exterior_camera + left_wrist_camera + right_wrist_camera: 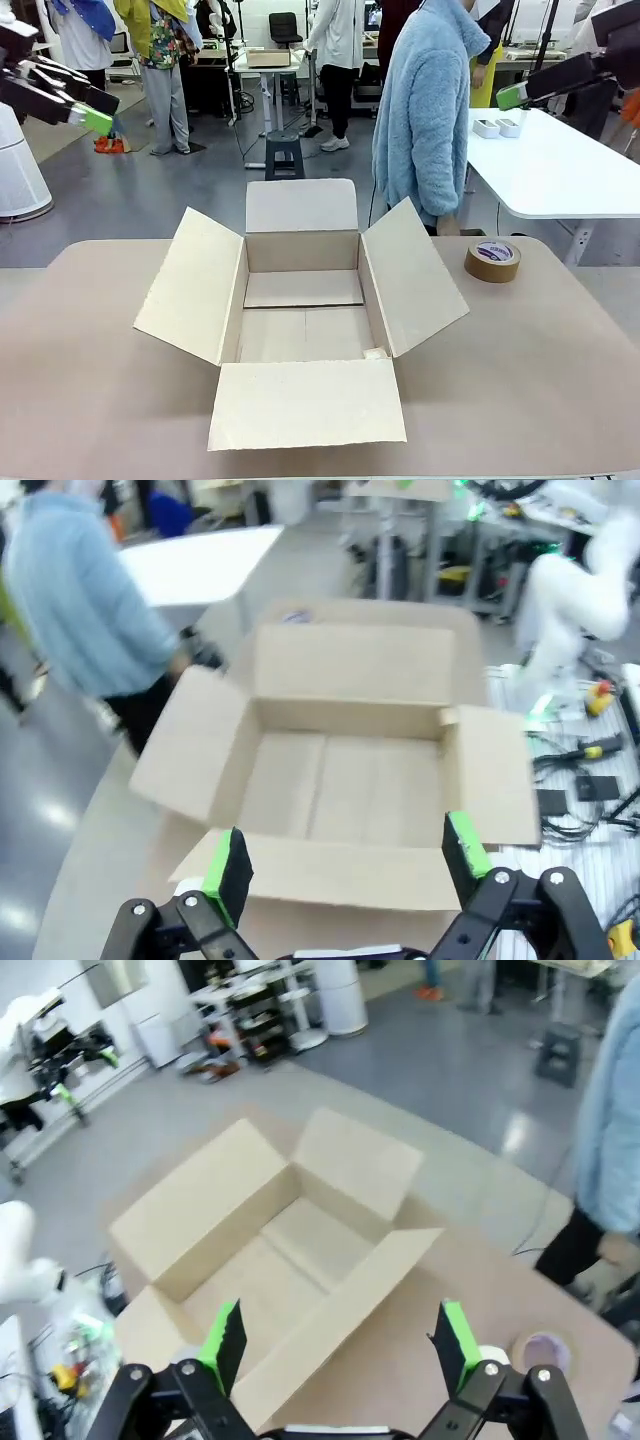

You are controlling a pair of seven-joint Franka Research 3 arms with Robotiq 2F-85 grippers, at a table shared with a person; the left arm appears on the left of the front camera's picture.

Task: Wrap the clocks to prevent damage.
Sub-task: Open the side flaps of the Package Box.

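L claw, R claw agape, high flanking box

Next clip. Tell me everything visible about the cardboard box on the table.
The cardboard box is plain light-brown corrugated board with no print showing. It stands upright and open in the middle of the table. All four top flaps are folded outward: the side flaps slant up and away, the far flap tilts back, and the near flap lies spread toward the robot. The bottom flaps are closed, with a seam across the floor. Nothing shows inside. Only the table touches it; the tape roll lies apart, to its far right.
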